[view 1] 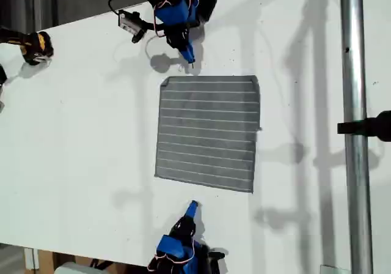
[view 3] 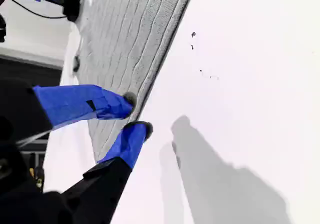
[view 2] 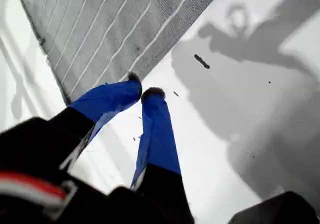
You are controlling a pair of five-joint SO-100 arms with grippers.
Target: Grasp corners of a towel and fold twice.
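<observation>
White tabletop (view 1: 79, 133) fills the exterior view, and you have one towel (view 1: 208, 132) lying flat at its middle, its top-left corner turned in. Two arms face it from opposite edges. My first gripper (view 1: 188, 57) sits just beside the edge at the top of the exterior view, its jaws nearly pinched together on nothing. My second gripper (view 1: 191, 210) hangs near the opposite edge, jaws slightly parted and empty.

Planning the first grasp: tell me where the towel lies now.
The towel lies flat and unfolded at the middle of the white table in the exterior view, between the two blue arms, neither gripper touching it.
</observation>
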